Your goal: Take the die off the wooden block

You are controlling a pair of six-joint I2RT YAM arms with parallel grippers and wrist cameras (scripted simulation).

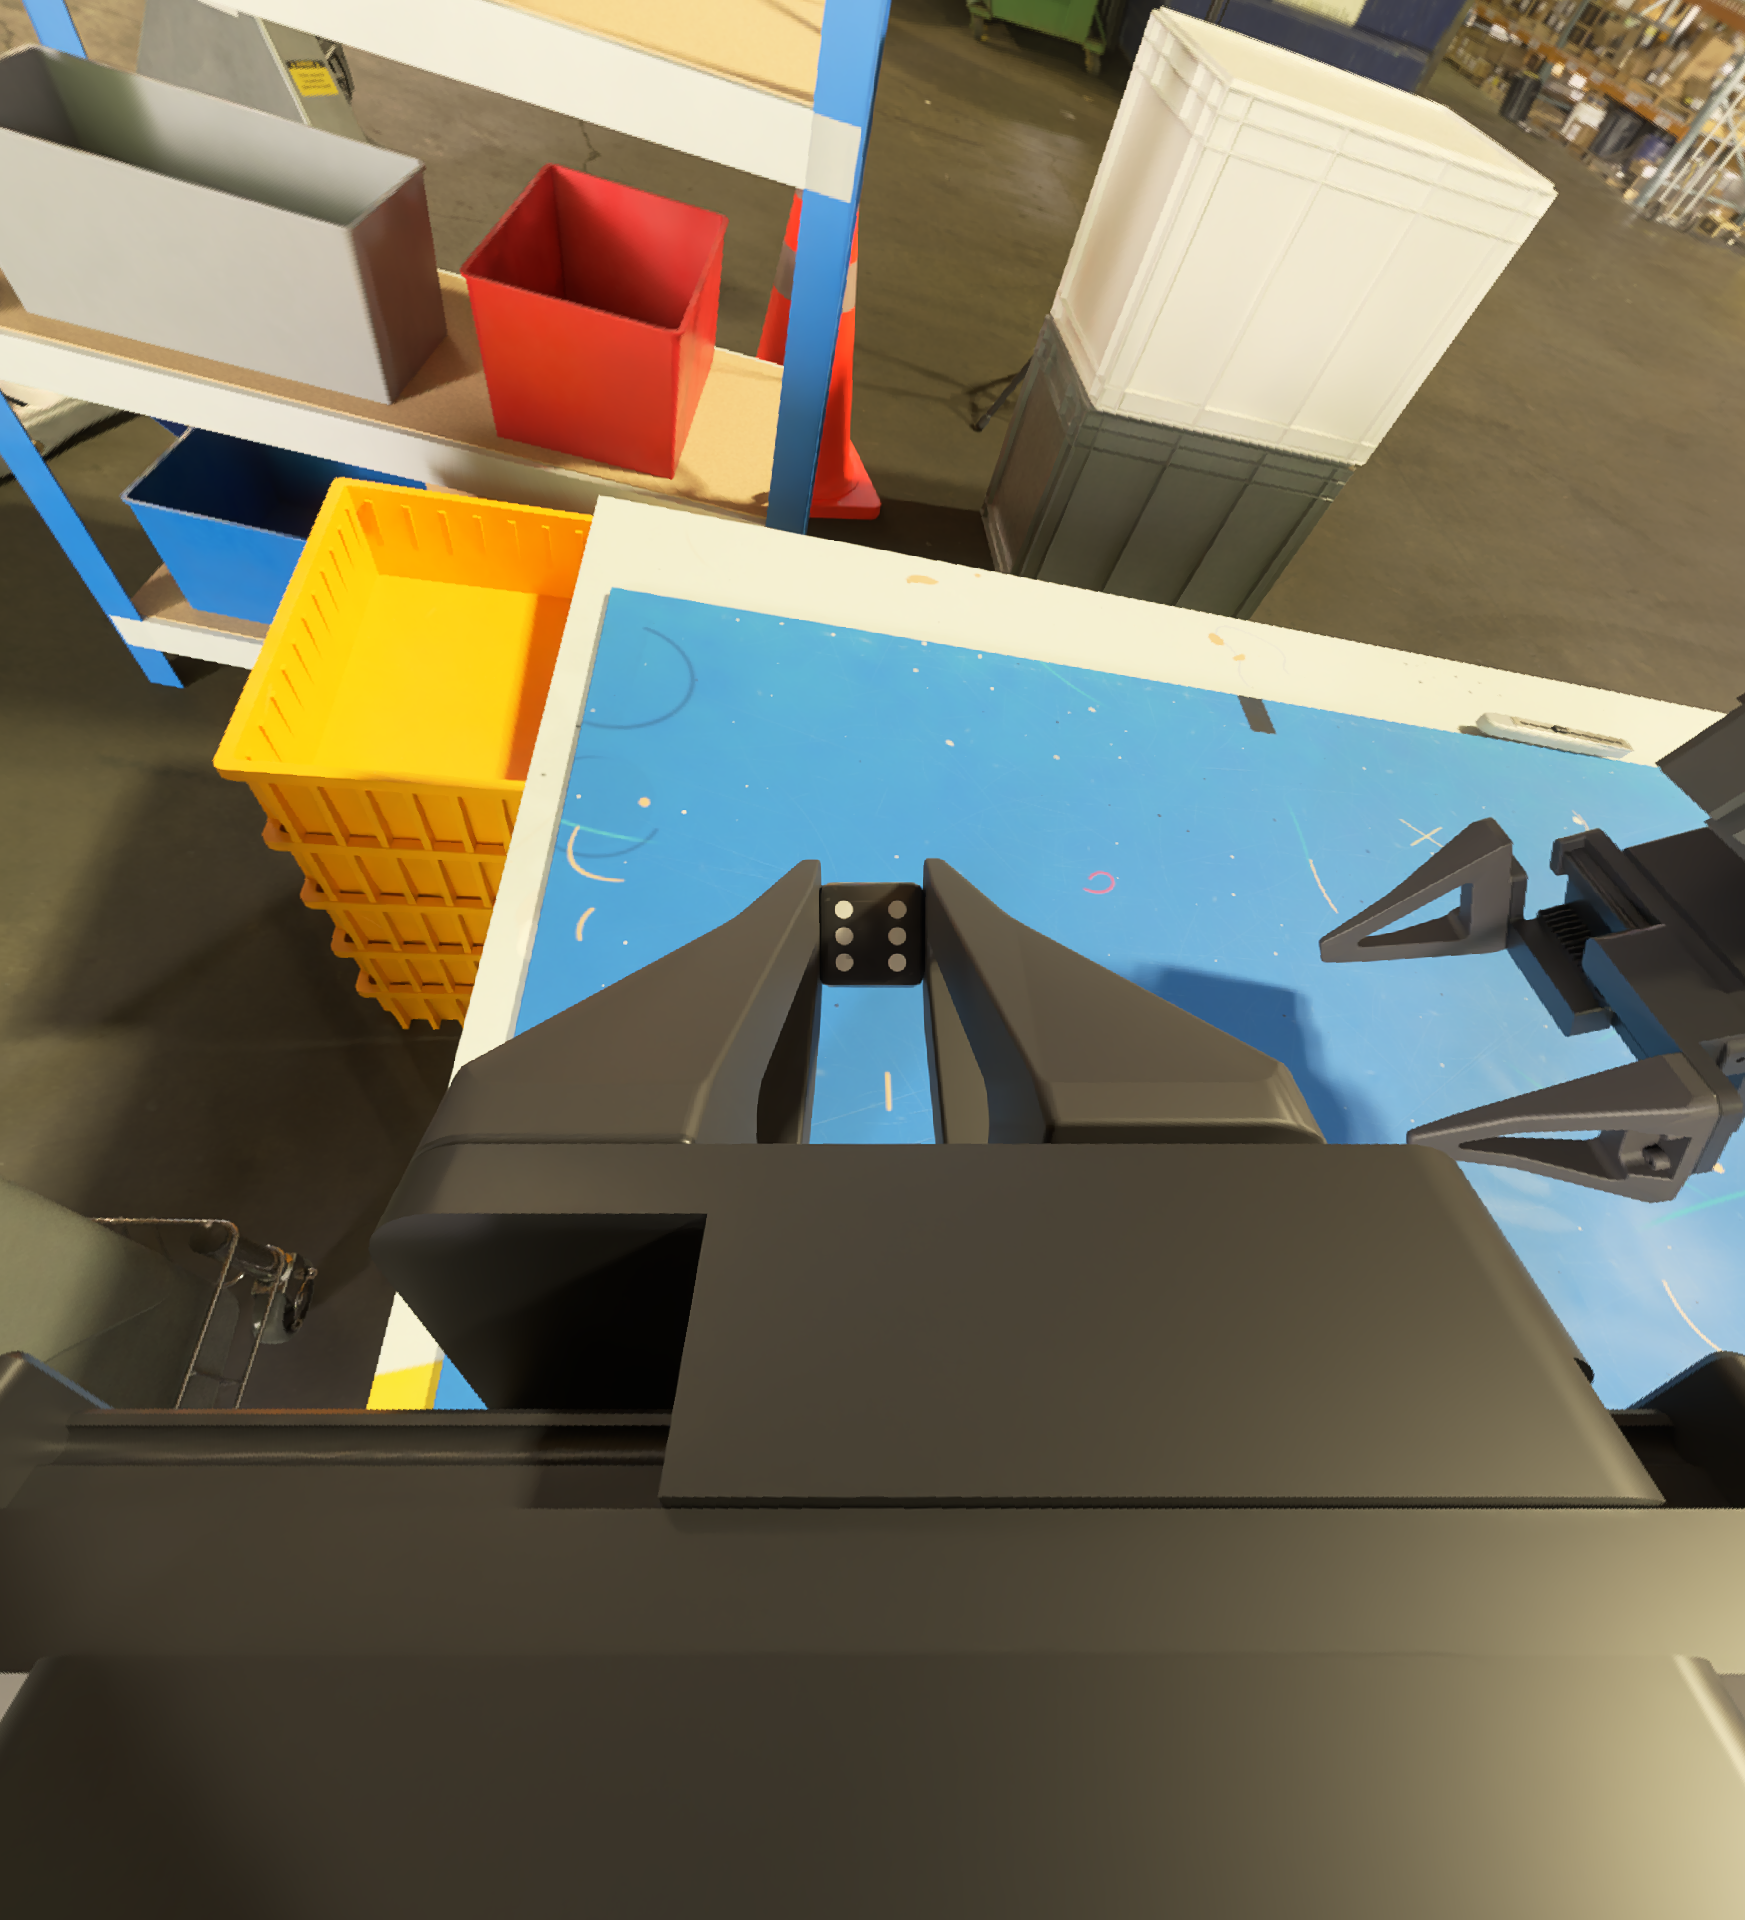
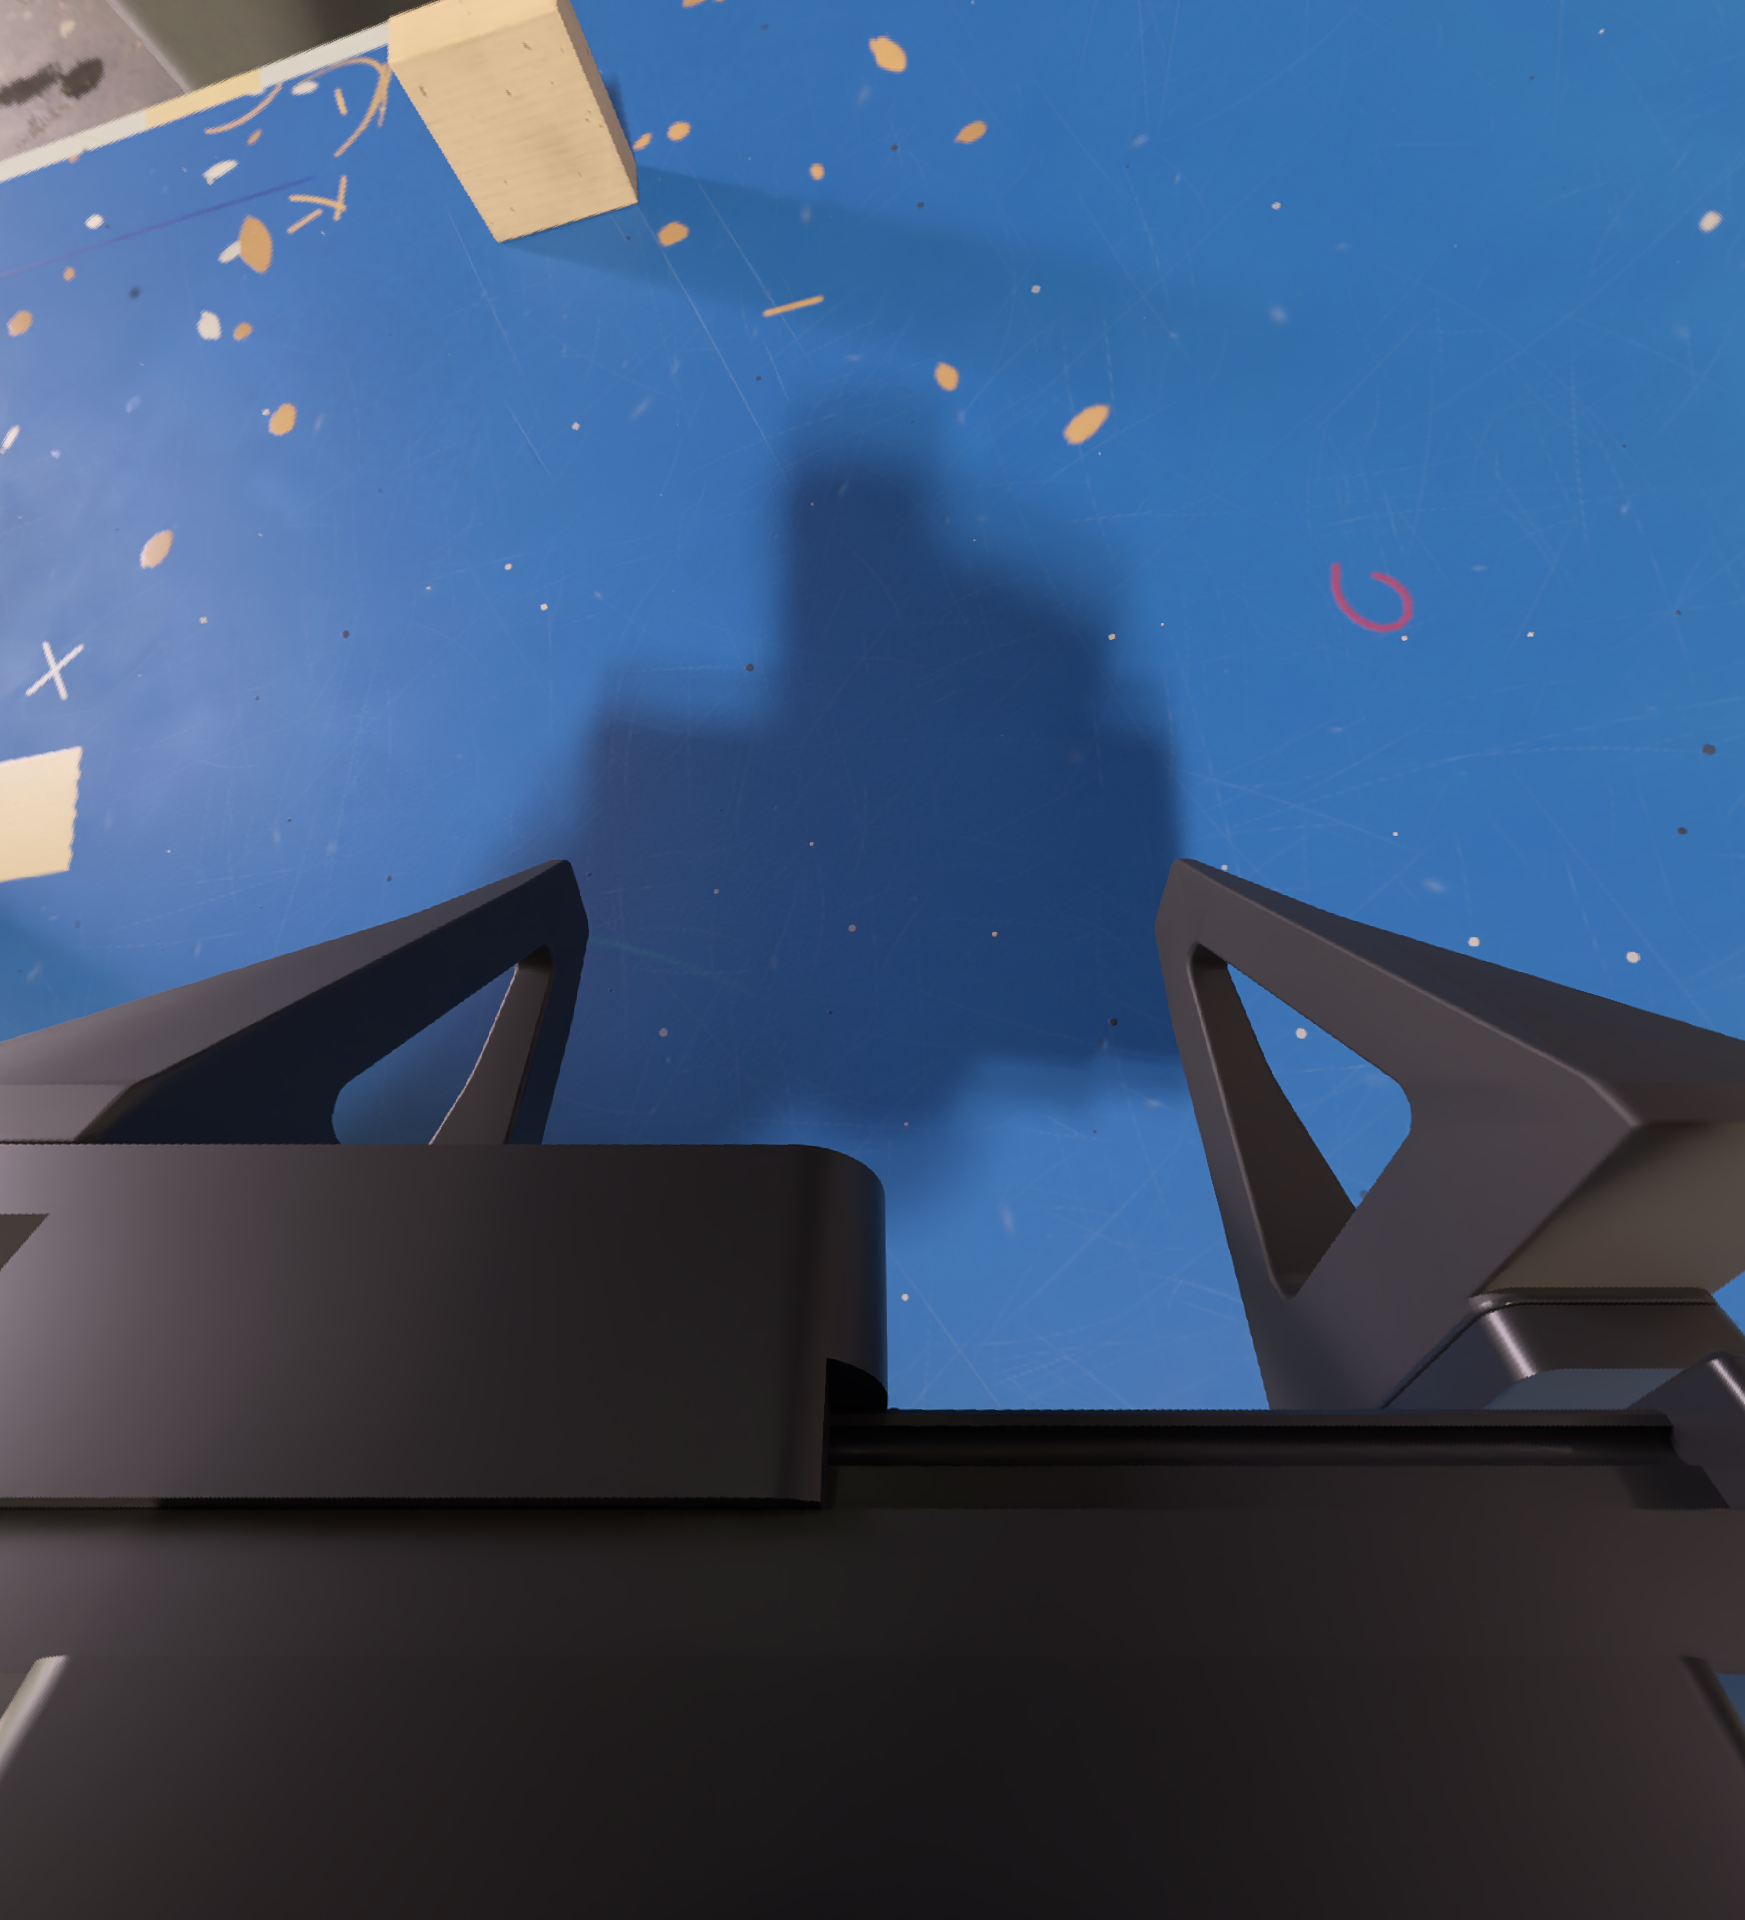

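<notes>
L wrist: I had the left gripper fingers narrow, clamped on the black die, held above the blue bench, prob. for clearance. No block in that view.

R wrist: right gripper fingers wide, empty; wooden block far off w/ bare top, so die looked off it.

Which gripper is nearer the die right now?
Left. The left gripper has the die clamped between its fingertips; the right gripper hangs open off to the side, apart from it, holding nothing.
</notes>
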